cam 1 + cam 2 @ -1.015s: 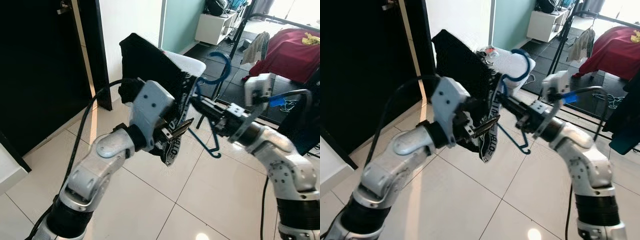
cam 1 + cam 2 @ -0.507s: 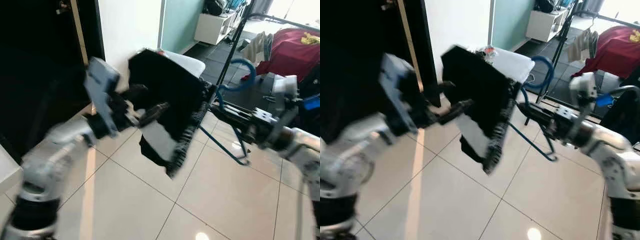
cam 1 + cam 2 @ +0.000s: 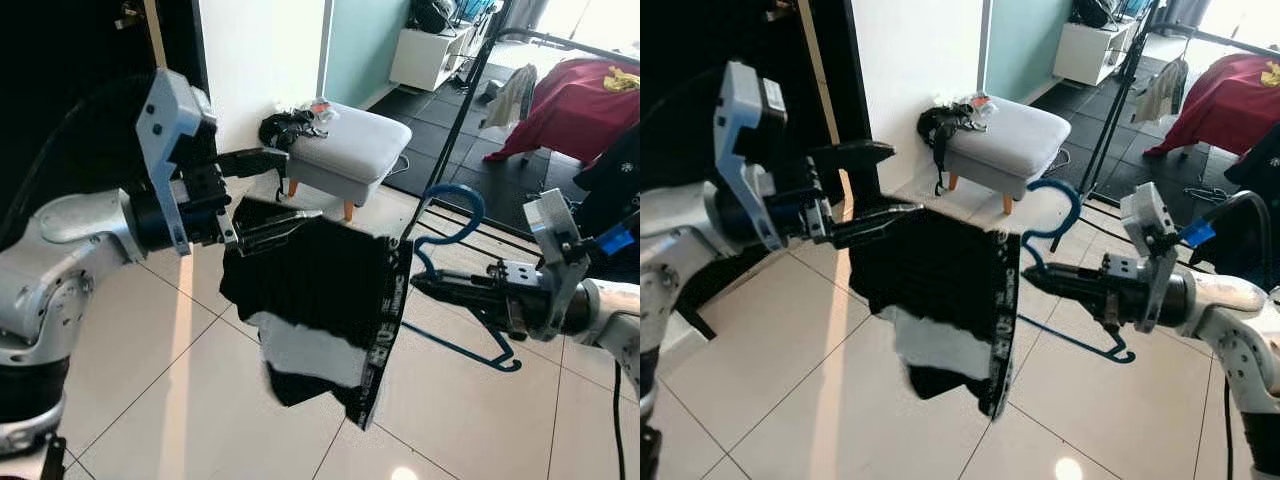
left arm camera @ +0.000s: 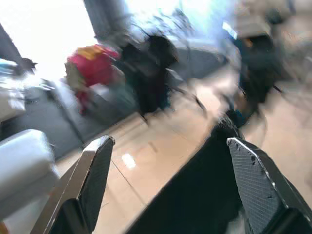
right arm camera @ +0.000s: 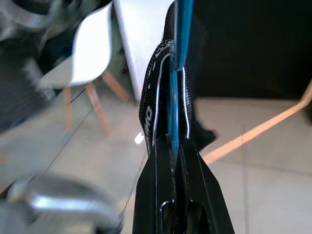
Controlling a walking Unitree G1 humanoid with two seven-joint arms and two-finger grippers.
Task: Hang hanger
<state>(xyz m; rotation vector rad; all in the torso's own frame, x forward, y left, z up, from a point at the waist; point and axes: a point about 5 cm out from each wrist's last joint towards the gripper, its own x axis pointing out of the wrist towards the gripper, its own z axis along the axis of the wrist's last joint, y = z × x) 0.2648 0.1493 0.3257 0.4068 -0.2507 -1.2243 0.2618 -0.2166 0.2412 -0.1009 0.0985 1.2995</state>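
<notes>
My right jaws [image 3: 425, 284] clamp the blue hanger [image 3: 452, 262] at centre right; my left jaws [image 3: 262, 190], spread wide, are beside the black shorts [image 3: 318, 296] mid-frame. Pulling could slide them off the hanger.

Since a second ago the left gripper [image 3: 262, 194] has swung left, away from the right gripper [image 3: 420, 284], leaving the black garment [image 3: 312, 290] loose between them; its fingers now stand apart, the blue plastic hanger [image 3: 450, 262] sitting lower.

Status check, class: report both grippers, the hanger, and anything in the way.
Right gripper shut on blue hanger. Left gripper open at black garment. Garment hanging on hanger; drying rack beyond.
</notes>
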